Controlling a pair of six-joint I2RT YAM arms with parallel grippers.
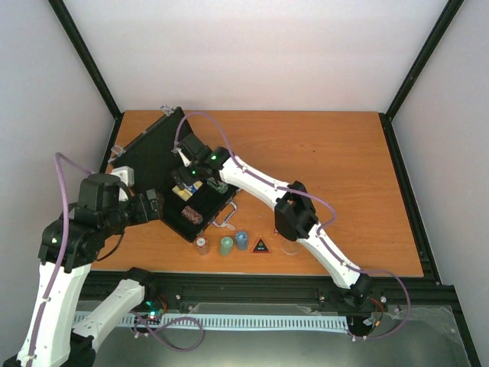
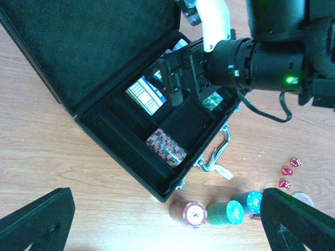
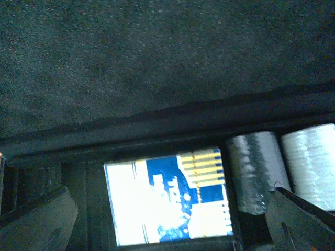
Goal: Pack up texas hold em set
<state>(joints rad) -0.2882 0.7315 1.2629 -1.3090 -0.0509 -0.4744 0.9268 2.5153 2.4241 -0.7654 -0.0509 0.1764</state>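
Both spread wide, empty: left pincer (image 2: pixel 165 198), right pincer (image 3: pixel 168 196)

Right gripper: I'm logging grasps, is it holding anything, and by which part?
Nothing held: the right gripper is open over the blue card deck in the case.

The top external camera looks steeply down over the whole orange wooden table (image 1: pixel 344 176). The left wrist camera views the open flat black case (image 2: pixel 78 47) from mid-height. The right wrist camera sits close inside it. Both show the blue-and-white card deck (image 3: pixel 167 198).
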